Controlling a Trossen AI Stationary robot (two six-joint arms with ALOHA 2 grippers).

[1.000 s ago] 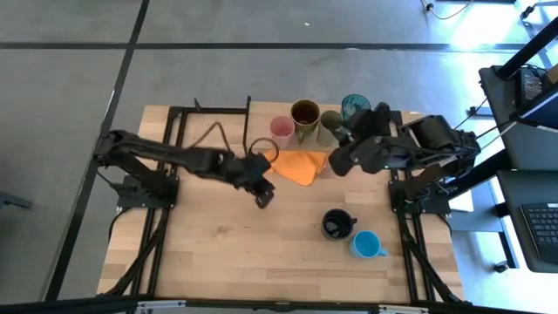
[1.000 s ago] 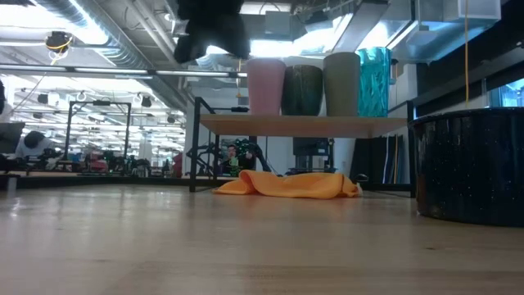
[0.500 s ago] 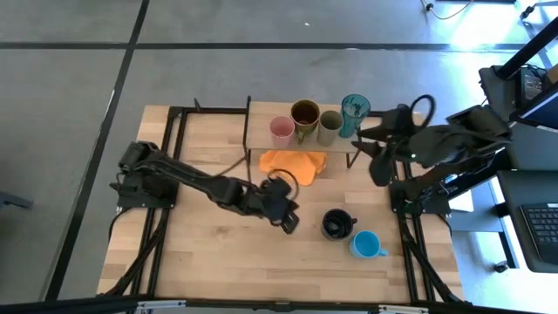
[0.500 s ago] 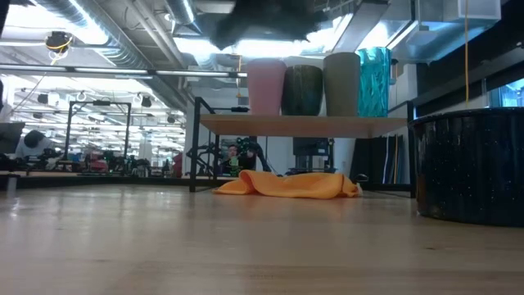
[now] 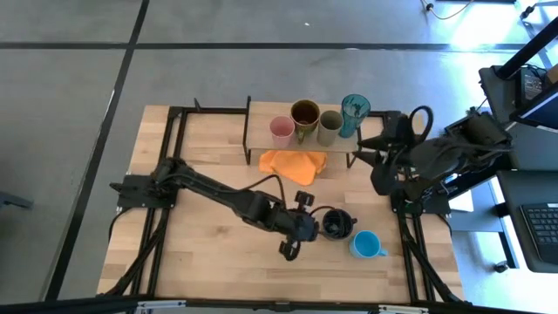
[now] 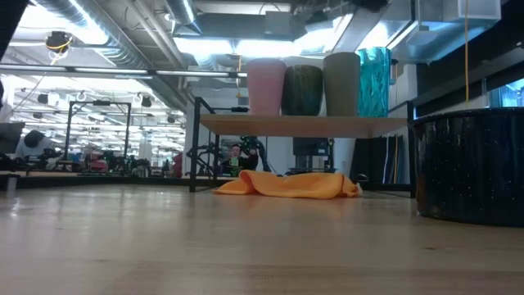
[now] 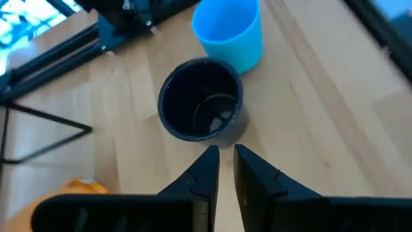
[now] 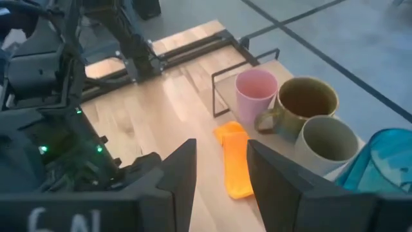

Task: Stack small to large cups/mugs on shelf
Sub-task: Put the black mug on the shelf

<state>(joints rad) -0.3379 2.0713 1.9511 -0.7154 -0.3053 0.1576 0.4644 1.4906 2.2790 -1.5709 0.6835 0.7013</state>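
The black mug (image 7: 201,108) stands on the tabletop beside the light blue mug (image 7: 232,32), at the near right (image 5: 338,224). My left gripper (image 7: 225,154) hovers just short of the black mug's rim; its fingers are a narrow gap apart with nothing between them. On the shelf (image 5: 301,144) stand the pink cup (image 5: 282,131), the mustard-brown mug (image 5: 305,116), the olive-grey cup (image 5: 330,126) and the teal tumbler (image 5: 355,112). My right gripper (image 8: 225,174) hangs open off the shelf's right end (image 5: 377,166).
An orange cloth (image 5: 295,164) lies on the table, partly under the shelf's front. In the low view the black mug (image 6: 471,164) fills the right side. Black frame rails (image 5: 166,218) run along the table's left and right sides. Bare wood lies at the near left.
My left gripper has swung from beside the orange cloth toward the table's near edge and right, up to the black mug, rolling its wrist on the way. My right gripper has drawn back from the shelf's front toward the right edge.
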